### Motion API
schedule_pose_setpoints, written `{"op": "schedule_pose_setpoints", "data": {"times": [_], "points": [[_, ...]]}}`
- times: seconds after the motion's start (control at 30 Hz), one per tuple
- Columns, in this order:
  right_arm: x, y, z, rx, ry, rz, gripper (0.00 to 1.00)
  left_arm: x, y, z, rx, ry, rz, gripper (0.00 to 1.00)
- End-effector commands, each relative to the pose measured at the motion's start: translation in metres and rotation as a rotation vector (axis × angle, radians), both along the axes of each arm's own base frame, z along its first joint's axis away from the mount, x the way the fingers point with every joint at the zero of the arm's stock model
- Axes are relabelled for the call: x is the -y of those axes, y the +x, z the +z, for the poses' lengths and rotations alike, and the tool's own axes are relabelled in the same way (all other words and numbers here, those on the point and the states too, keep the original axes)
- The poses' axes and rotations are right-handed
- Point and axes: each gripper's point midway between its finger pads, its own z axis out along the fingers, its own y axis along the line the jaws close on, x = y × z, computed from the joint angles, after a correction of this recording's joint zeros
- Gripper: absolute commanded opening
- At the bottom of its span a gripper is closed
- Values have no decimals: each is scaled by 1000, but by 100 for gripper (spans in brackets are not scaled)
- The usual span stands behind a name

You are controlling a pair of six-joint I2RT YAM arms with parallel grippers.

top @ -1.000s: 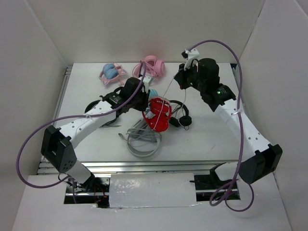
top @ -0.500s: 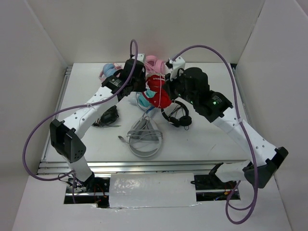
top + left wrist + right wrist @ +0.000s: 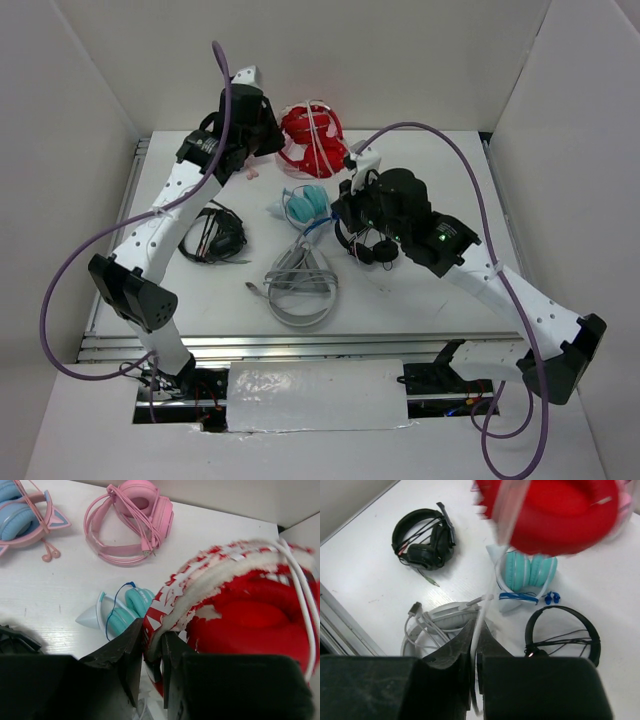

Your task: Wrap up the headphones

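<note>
The red headphones [image 3: 308, 142] hang in the air over the table's back edge, with the thin white cable [image 3: 318, 130] looped over them. My left gripper [image 3: 268, 132] is shut on their red headband, whose white padding is flaking [image 3: 210, 580]; the grip shows in the left wrist view [image 3: 154, 650]. My right gripper [image 3: 350, 190] is shut on the white cable [image 3: 476, 630], right of and nearer than the headphones. The red cups [image 3: 555, 515] are blurred in the right wrist view.
Teal headphones [image 3: 305, 205] lie under the red ones. Black headphones [image 3: 215, 235] lie at left, grey-white headphones with cable [image 3: 300, 285] at centre front, small black on-ear headphones [image 3: 370, 245] under the right arm. Pink headphones [image 3: 132, 522] and blue cat-ear headphones [image 3: 20, 520] lie at the back.
My left gripper has carried the red headphones up and toward the back of the table. My right gripper has moved nearer and lower with the cable in it.
</note>
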Motion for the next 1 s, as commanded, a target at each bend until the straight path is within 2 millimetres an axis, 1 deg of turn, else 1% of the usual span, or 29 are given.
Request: {"op": "schedule_pose_setpoints", "data": {"times": [0.0, 0.03, 0.07, 0.13, 0.2, 0.23, 0.27, 0.3, 0.33, 0.37, 0.4, 0.43, 0.47, 0.5, 0.53, 0.57, 0.6, 0.63, 0.67, 0.7, 0.73, 0.77, 0.8, 0.87, 0.9, 0.93, 0.97], "points": [[-20, -5, 29, 85, 102, 74, 12, -3, -2, 63, 136, -175, 63, 0], [-23, -4, 27, 92, 99, 80, 13, -4, -3, 66, 142, -187, 71, 0], [-30, -5, 32, 114, 117, 116, 15, -4, -4, 67, 141, -201, 79, 0], [-39, -5, 22, 120, 105, 146, 17, -4, -5, 69, 153, -217, 81, 0], [-42, 0, 22, 147, 110, 137, 18, -2, -6, 73, 154, -221, 64, 0], [-43, 2, 10, 139, 96, 124, 19, 2, -6, 79, 161, -227, 48, 0], [-46, 5, 15, 165, 121, 120, 19, 2, -7, 80, 155, -217, 33, 0], [-39, 13, 0, 193, 70, 81, 20, 5, -11, 88, 166, -228, 9, 0], [-35, 18, -10, 193, 48, 58, 20, 5, -14, 94, 179, -227, -7, 0], [-36, 25, -1, 242, 80, 31, 20, 6, -16, 98, 186, -234, -20, 0], [-28, 33, -11, 242, 63, -24, 20, 8, -23, 110, 205, -246, -45, 0], [-24, 40, -15, 240, 58, -61, 16, 8, -26, 114, 217, -244, -59, 0], [-20, 45, -15, 240, 58, -88, 3, 7, -30, 121, 229, -250, -65, 0], [-16, 48, -17, 238, 58, -108, 0, 5, -37, 133, 256, -261, -74, 0], [-13, 50, -19, 236, 63, -123, 0, 3, -40, 138, 267, -260, -79, 0], [-12, 48, -12, 257, 84, -113, 0, 2, -42, 141, 273, -262, -76, 0], [-11, 45, -20, 256, 84, -99, 0, -1, -47, 149, 290, -265, -79, 0], [-12, 42, -20, 264, 95, -81, 0, -2, -48, 150, 291, -263, -76, 0], [-13, 40, -13, 293, 127, -65, 0, -6, -50, 152, 298, -258, -62, 0], [-10, 32, -17, 298, 136, -52, 0, -11, -52, 156, 314, -259, -47, 0], [-9, 26, -16, 312, 149, -37, 0, -16, -51, 156, 315, -252, -23, 0], [-10, 19, -5, 341, 197, -23, 0, -21, -49, 156, 318, -239, 5, 0], [-2, 6, 1, 366, 220, -3, 0, -25, -50, 153, 309, -227, 17, 0], [-3, -15, 7, 387, 249, 75, 0, -32, -44, 147, 301, -213, 60, 0], [3, -25, 20, 412, 270, 89, 0, -35, -42, 146, 300, -215, 75, 0], [2, -36, 24, 413, 278, 132, 0, -38, -39, 144, 299, -214, 94, 0], [0, -46, 23, 396, 281, 176, 0, -42, -32, 138, 286, -210, 126, 0]]}}
